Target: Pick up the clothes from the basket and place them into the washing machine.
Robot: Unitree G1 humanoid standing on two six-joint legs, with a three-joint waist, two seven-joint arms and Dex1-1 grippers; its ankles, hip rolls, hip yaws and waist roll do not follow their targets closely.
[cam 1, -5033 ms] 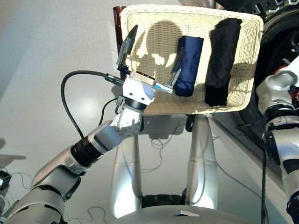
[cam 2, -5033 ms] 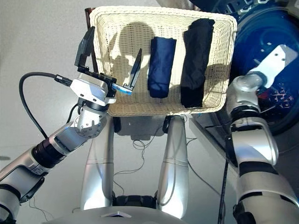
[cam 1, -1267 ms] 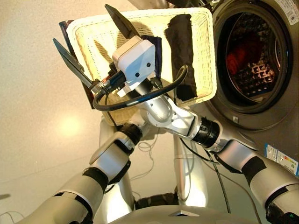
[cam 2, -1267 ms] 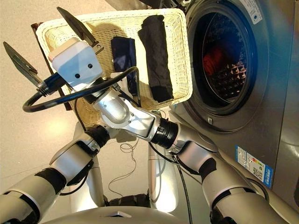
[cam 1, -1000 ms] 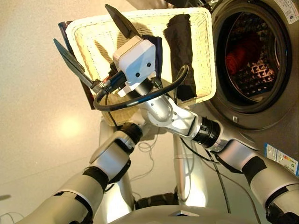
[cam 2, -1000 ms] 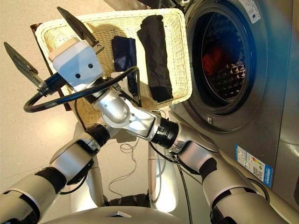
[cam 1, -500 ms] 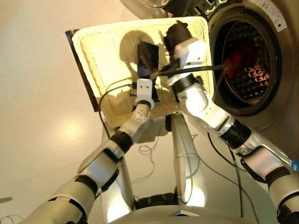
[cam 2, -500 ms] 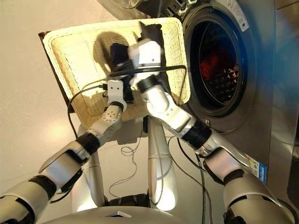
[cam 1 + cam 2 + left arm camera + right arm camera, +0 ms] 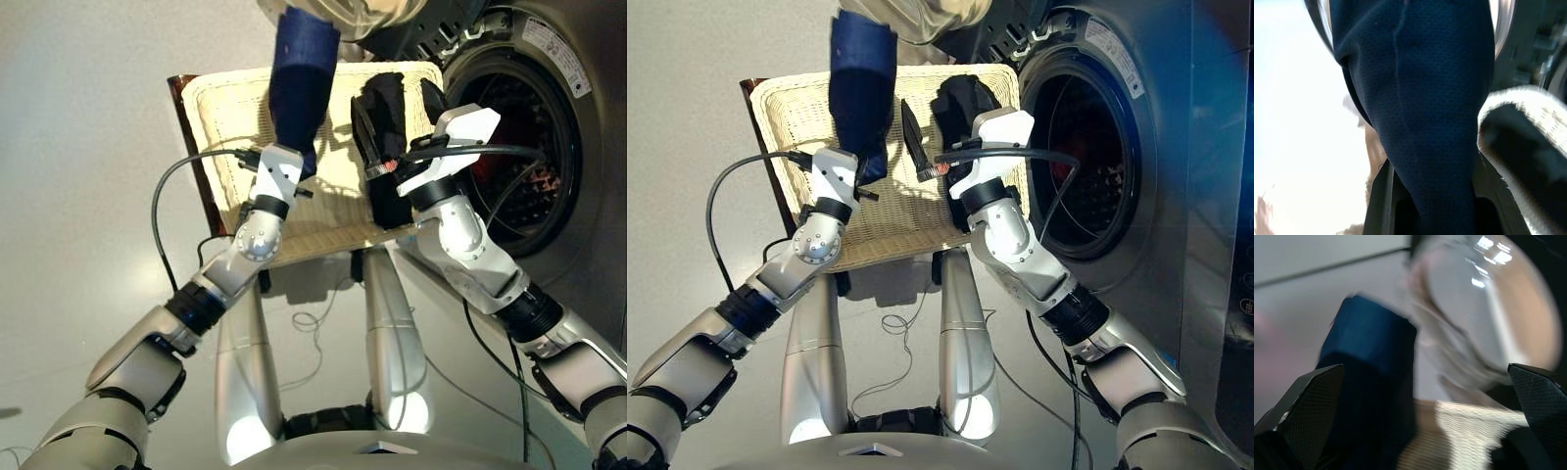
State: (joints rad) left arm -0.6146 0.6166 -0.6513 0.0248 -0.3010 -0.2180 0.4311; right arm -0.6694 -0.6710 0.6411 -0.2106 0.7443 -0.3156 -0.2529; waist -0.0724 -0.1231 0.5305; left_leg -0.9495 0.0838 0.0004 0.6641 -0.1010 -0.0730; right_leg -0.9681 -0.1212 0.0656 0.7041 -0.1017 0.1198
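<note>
Washing machine point(image 9: 1136, 176), dark grey, stands at the basket's right edge with its porthole open, and something red shows deep in the drum point(image 9: 1073, 147). Its glass door point(image 9: 1484, 318) swings out past the basket's far edge.

Next in size, the cream wicker basket point(image 9: 794, 113) sits on a dark brown stand point(image 9: 196, 186). The black cloth point(image 9: 384, 98) lies along the basket's right edge.

The navy cloth point(image 9: 860, 83) is out of the basket, held upright above its middle; the left gripper point(image 9: 862, 166) is clamped on the lower end, and the free end rises past the far rim.

The right gripper point(image 9: 939, 137) hovers over the black cloth near the right edge, its two fingers point(image 9: 1303, 411) spread wide apart and holding nothing.
</note>
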